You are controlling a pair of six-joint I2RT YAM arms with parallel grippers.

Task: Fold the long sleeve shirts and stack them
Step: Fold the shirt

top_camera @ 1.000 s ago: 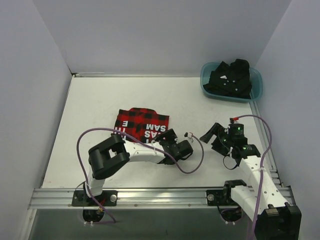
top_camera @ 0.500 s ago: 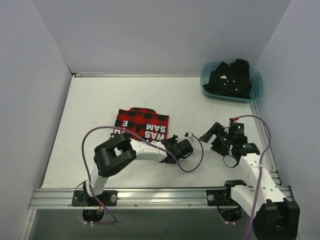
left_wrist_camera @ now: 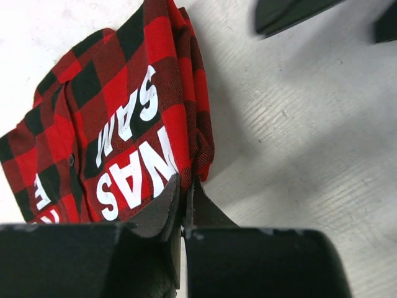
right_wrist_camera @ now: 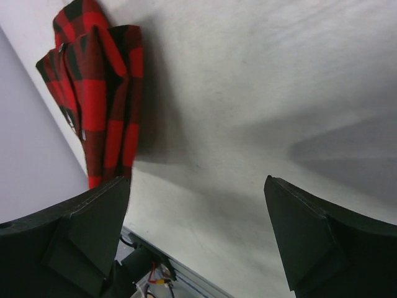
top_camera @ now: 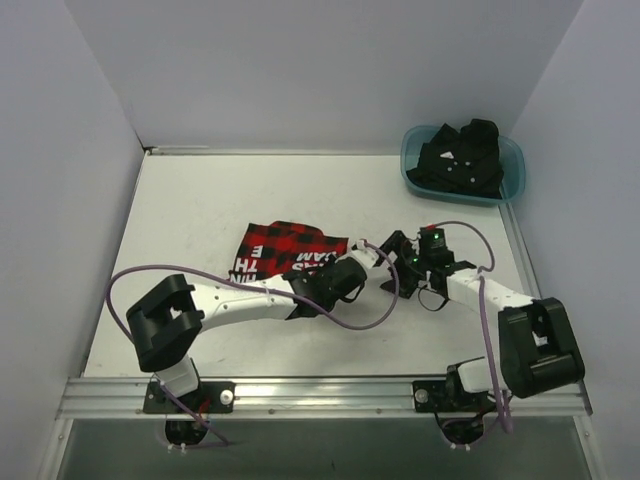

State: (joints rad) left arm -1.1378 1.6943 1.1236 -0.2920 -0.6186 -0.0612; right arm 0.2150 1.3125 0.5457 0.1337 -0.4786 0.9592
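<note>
Pinching the near right corner of the folded red-and-black flannel shirt (left_wrist_camera: 124,118) (top_camera: 290,250) (right_wrist_camera: 99,93) with the left gripper (left_wrist_camera: 185,187) (top_camera: 330,276), clamped tight on the cloth.
Holding the right gripper (right_wrist_camera: 198,239) (top_camera: 388,250) spread wide just beside that shirt, mid-table (top_camera: 200,200). Farther back, finds the black shirt (top_camera: 460,155) heaped in the teal tub (top_camera: 512,170) at the far right corner.

Bright, even overhead light. Soft shadows lie on the desk (left_wrist_camera: 310,136) beside the shirt (left_wrist_camera: 124,112). The top view is sharp; up close, the left pincer (left_wrist_camera: 184,189) looks dark and slightly blurred.
</note>
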